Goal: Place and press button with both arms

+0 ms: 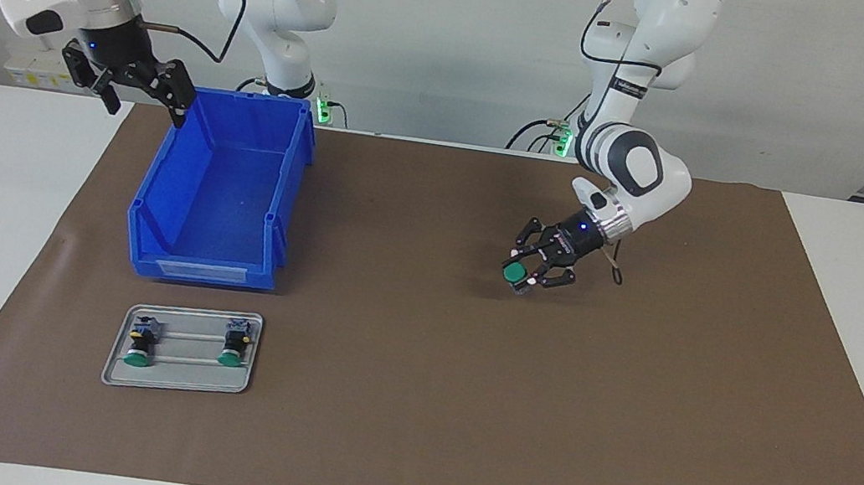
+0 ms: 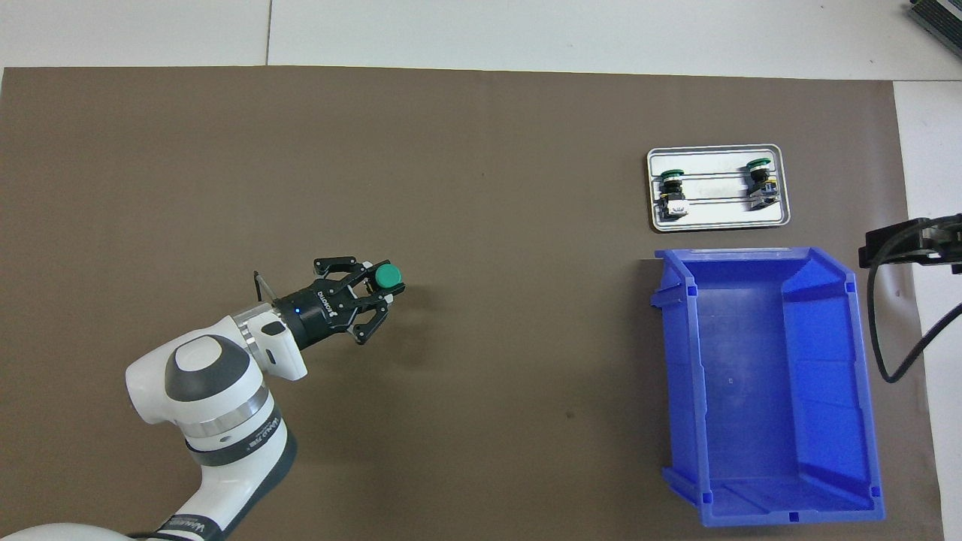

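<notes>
Clamped on a green-capped button (image 1: 515,274), the left gripper (image 1: 538,272) hangs low over the open brown mat (image 1: 409,408) toward the left arm's end of the table, its wrist tilted so the cap points up. The button is held clear of the mat. The grip takes the barrel from the side and leaves the cap bare, apparently so that a second hand can push it.

The right gripper (image 1: 138,78) waits in the air near the tray-side outer corner of the blue bin (image 1: 205,261), at the right arm's end of the table, with nothing between its spread fingers. It looks parked there until the button is set down or steadied.

Farther from the robots than the bin, just beside it, a flat grey tray (image 1: 179,385) carries two more buttons (image 1: 140,342) of the same kind, lying on their sides, one near each end and well apart. The bin appears empty.

By the look of things, the placing half of the job is under way and the pressing has not begun; that would call for the right arm to travel well across the mat.
</notes>
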{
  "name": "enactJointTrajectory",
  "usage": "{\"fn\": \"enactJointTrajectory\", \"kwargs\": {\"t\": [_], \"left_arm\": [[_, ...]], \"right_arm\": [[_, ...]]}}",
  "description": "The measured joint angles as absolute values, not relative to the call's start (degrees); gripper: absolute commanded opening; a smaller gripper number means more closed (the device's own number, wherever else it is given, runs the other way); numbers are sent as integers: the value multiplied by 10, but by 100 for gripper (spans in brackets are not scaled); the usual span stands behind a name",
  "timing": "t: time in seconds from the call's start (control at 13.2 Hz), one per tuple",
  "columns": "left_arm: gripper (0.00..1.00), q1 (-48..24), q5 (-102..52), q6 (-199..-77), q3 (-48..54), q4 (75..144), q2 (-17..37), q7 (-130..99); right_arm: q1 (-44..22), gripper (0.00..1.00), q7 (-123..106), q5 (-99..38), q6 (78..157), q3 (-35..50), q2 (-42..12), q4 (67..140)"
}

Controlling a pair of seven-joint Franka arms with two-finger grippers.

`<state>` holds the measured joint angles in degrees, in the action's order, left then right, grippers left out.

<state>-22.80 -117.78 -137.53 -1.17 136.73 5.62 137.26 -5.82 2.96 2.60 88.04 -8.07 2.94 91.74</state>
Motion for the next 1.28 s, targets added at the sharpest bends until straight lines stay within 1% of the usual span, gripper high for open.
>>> {"fn": "enactJointTrajectory", "kwargs": {"t": [0.23, 0.38, 0.6, 1.06, 1.13, 1.21, 1.28], "left_arm": [[0, -269, -1283, -1368, -8, 1345, 102, 1420], [0, -288, -1323, -1365, -7, 1323, 116, 1421], [0, -304, -1346, -1364, -7, 1312, 121, 1421], [0, -304, -1348, -1365, -12, 1320, 125, 1419], [22, -303, -1348, -1365, -13, 1321, 126, 1417], [32, -303, -1348, -1365, -14, 1322, 126, 1415], [32, -303, -1348, -1365, -14, 1323, 126, 1414]], "right_arm": [[-58, 100, 30, 26, 880, -81, 29, 917], [-58, 100, 30, 26, 880, -81, 29, 917], [-58, 100, 30, 26, 880, -81, 29, 917], [-58, 100, 30, 26, 880, -81, 29, 917], [-58, 100, 30, 26, 880, -81, 29, 917], [-58, 100, 30, 26, 880, -81, 29, 917], [-58, 100, 30, 26, 880, -81, 29, 917]]}}
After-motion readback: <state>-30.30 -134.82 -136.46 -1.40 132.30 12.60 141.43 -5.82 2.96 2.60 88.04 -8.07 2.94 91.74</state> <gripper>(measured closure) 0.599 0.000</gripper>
